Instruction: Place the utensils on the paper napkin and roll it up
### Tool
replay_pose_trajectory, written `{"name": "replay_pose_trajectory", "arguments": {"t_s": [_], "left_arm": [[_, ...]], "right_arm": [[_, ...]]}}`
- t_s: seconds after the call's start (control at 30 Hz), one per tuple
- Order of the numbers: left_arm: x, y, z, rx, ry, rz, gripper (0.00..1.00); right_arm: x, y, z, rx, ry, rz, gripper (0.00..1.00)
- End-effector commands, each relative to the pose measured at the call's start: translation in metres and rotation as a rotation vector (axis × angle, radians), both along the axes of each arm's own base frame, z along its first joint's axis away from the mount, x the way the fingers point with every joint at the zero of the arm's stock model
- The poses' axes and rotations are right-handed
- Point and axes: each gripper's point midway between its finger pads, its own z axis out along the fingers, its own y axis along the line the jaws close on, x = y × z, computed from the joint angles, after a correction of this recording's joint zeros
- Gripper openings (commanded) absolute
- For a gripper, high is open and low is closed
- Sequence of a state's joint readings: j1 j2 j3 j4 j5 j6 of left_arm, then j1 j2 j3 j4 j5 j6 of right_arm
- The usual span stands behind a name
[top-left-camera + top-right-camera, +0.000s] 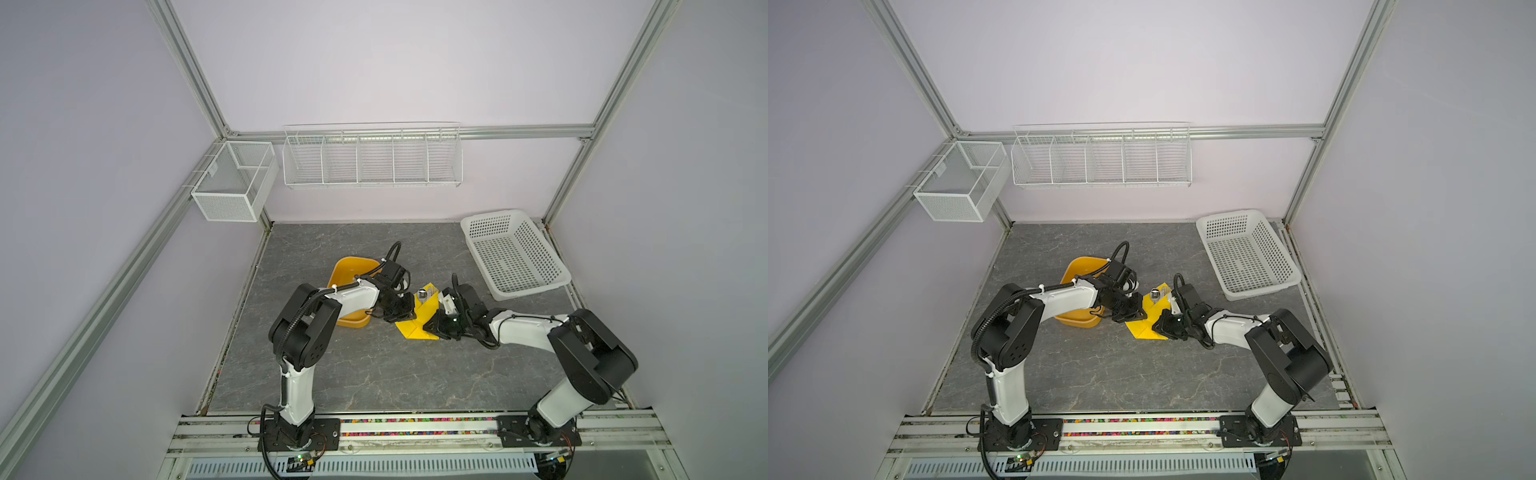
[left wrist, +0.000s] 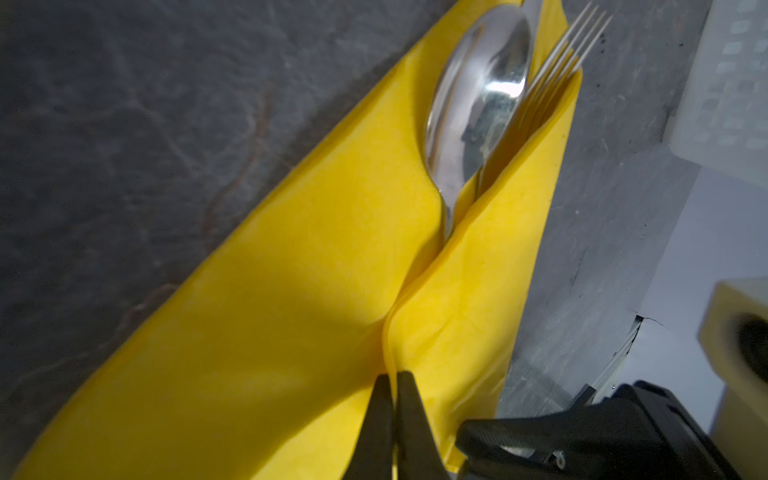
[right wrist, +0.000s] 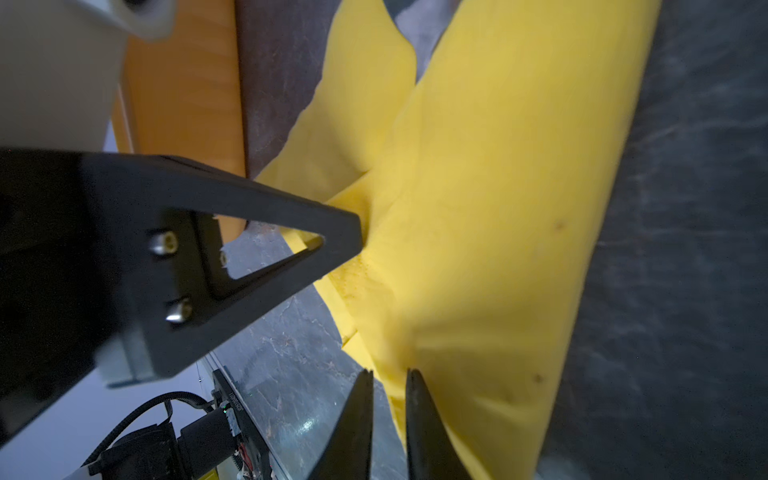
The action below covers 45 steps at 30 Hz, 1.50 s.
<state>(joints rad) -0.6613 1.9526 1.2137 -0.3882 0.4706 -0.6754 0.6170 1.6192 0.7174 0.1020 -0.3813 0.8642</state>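
Observation:
The yellow paper napkin [image 1: 415, 329] [image 1: 1144, 329] lies mid-table, and only its right side is folded up over the utensils. A shiny spoon [image 2: 478, 104] and a fork [image 2: 565, 58] stick out of its far end; their handles are hidden inside the fold. In both top views only the spoon bowl [image 1: 422, 294] [image 1: 1155, 294] shows. My left gripper [image 2: 392, 376] [image 1: 410, 318] is shut on a raised flap of the napkin [image 2: 291, 311]. My right gripper [image 3: 388, 374] [image 1: 429, 328] is at the near part of the same flap [image 3: 498, 208], jaws nearly together. The two grippers are close to each other.
The rigid orange-yellow tub [image 1: 353, 270] [image 3: 187, 104] stands just left of the napkin, partly under my left arm. A white perforated basket [image 1: 515, 253] [image 2: 731, 83] sits at the back right. A wire rack [image 1: 372, 158] and a mesh box [image 1: 235, 180] hang on the walls.

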Motion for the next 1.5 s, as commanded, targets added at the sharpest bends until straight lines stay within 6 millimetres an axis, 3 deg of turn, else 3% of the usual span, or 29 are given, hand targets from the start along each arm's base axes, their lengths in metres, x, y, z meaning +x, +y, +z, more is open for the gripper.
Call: {"name": "replay_pose_trajectory", "arguments": {"t_s": [0.0,0.2,0.5,0.67,0.83,1.0,1.17,1.27,1.47], "left_arm": [[0.004,-0.002,-0.001,0.011,-0.009,-0.01,0.05],[0.005,-0.003,-0.001,0.007,-0.008,-0.01,0.05],[0.005,-0.004,0.0,0.002,-0.01,-0.009,0.06],[0.006,-0.004,0.007,-0.007,-0.019,-0.004,0.09],[0.007,0.001,0.022,0.002,-0.054,0.01,0.17],[0.007,0.013,0.037,0.028,-0.087,0.047,0.39],[0.002,0.044,0.04,0.125,-0.127,0.142,0.57],[-0.001,0.055,0.033,0.169,-0.121,0.172,0.61],[0.0,0.059,0.019,0.205,-0.092,0.199,0.61]], "right_arm": [[0.008,0.003,0.016,-0.002,-0.045,0.008,0.19],[0.012,0.011,0.008,-0.008,-0.014,0.018,0.15],[-0.009,0.009,-0.021,-0.087,0.055,0.075,0.13],[-0.015,-0.002,-0.042,-0.174,0.097,0.057,0.13],[-0.015,-0.007,-0.045,-0.199,0.097,0.043,0.13],[-0.017,-0.009,-0.046,-0.213,0.1,0.045,0.13],[-0.017,-0.01,-0.046,-0.214,0.1,0.041,0.13],[-0.017,-0.01,-0.046,-0.215,0.102,0.042,0.13],[-0.017,-0.01,-0.044,-0.212,0.1,0.041,0.13]]}}
